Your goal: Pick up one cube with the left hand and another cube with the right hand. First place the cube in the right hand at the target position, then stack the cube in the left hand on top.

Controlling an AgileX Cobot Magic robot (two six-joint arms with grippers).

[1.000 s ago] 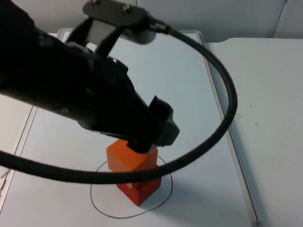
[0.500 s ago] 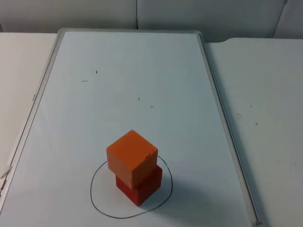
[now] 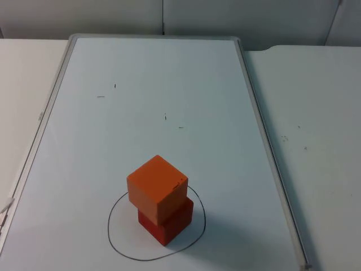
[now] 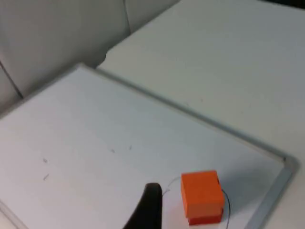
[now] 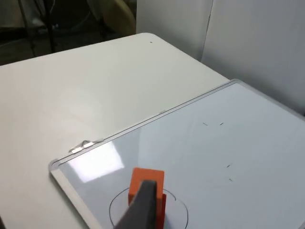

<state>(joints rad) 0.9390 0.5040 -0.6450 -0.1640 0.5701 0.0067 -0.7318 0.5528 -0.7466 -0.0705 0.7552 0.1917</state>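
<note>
An orange cube (image 3: 157, 186) stands stacked on a red cube (image 3: 169, 223), slightly turned against it. The stack sits inside a circle drawn in black pen (image 3: 109, 228) near the front of the whiteboard (image 3: 169, 79). In the left wrist view the orange cube (image 4: 201, 192) rests on the red cube (image 4: 206, 220), and my left gripper (image 4: 148, 210) hangs beside the stack, well back from it and holding nothing. My right gripper (image 5: 142, 205) is also pulled back, with the orange cube (image 5: 147, 174) partly hidden behind it.
The whiteboard has a metal frame (image 3: 260, 130) and a few small pen marks (image 3: 165, 117). White table top (image 3: 316, 124) lies to its right and left. The grey partition wall (image 3: 163, 17) closes the far edge.
One second ago my left arm hung over the stack at the orange cube. It has since drawn back out of the top view; the stack has stayed in place.
</note>
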